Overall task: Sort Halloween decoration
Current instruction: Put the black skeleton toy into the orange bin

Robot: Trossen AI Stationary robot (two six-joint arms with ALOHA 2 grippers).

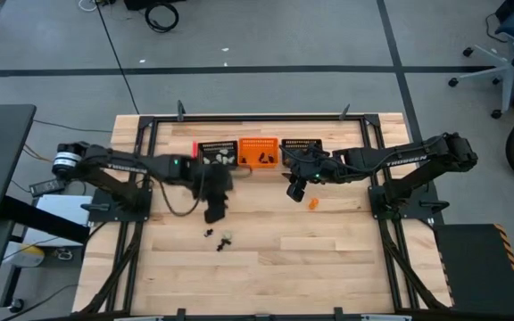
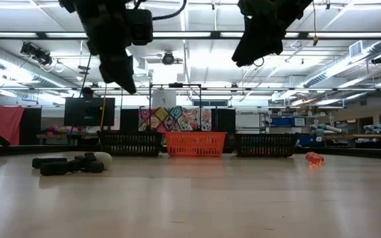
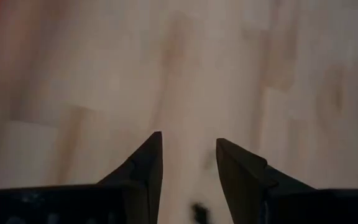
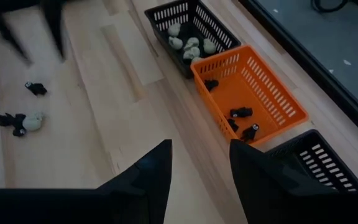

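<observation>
My left gripper (image 1: 214, 212) (image 3: 188, 142) hangs open above bare wood, just on the far side of a small cluster of black trinkets (image 1: 212, 234) and one whitish trinket (image 1: 227, 236) (image 4: 32, 121) lying on the table. My right gripper (image 1: 294, 189) (image 4: 201, 146) is open and empty, raised in front of the baskets. A single orange trinket (image 1: 312, 203) (image 2: 314, 158) lies on the table near it. Whitish trinkets (image 4: 190, 42) lie in the left black basket (image 1: 217, 153). Black trinkets (image 4: 241, 113) lie in the orange basket (image 1: 259, 153).
Three mesh baskets stand in a row at the table's far middle: black, orange, then a second black basket (image 1: 302, 147) (image 4: 319, 163). A black frame (image 1: 150, 134) runs around the table. The near half of the table is bare wood (image 1: 284, 267) but for the small cluster of trinkets.
</observation>
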